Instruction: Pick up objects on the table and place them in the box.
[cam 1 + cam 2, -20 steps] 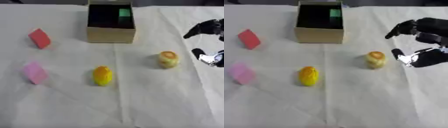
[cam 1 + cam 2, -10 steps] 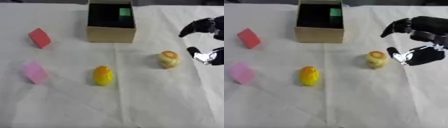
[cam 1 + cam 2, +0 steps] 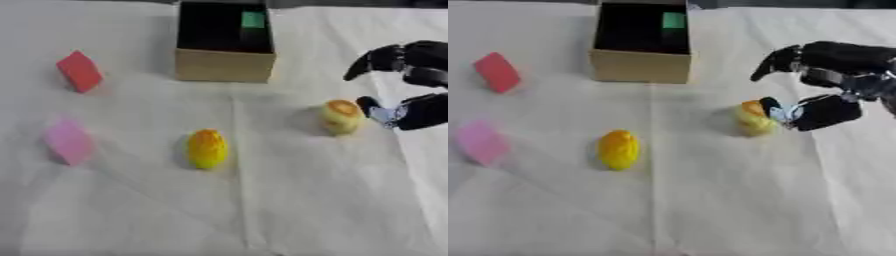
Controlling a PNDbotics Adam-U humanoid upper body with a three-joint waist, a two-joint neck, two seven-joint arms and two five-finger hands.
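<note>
Right eye view shows the right hand (image 3: 826, 80) reaching in from the right edge of the table (image 3: 710, 210), spread wide, its fingers (image 3: 773, 62) stretched forward and slightly bent above, and its thumb (image 3: 773, 106) low against the right side of a small yellow object with an orange top (image 3: 752, 119). Whether the thumb actually touches that object cannot be told; the fingers stand clear above it, so the hand has hold of nothing. The left hand shows in neither view.

The yellow object with the orange top sits right of the table's middle, on the white cloth. Toward the far edge, left of the hand, stands an open cardboard box (image 3: 641, 70) with a dark inside; a green block (image 3: 674, 21) lies in its far right corner.

Nearer the front edge and left of the middle lies a yellow-orange oval object (image 3: 618, 148), well apart from the hand. Close to the left edge lies a pink block (image 3: 481, 142), and farther back along that same edge, level with the box's front wall, a red block (image 3: 497, 72) stands tilted. A straight crease in the cloth runs from the box's front wall toward the near edge.
</note>
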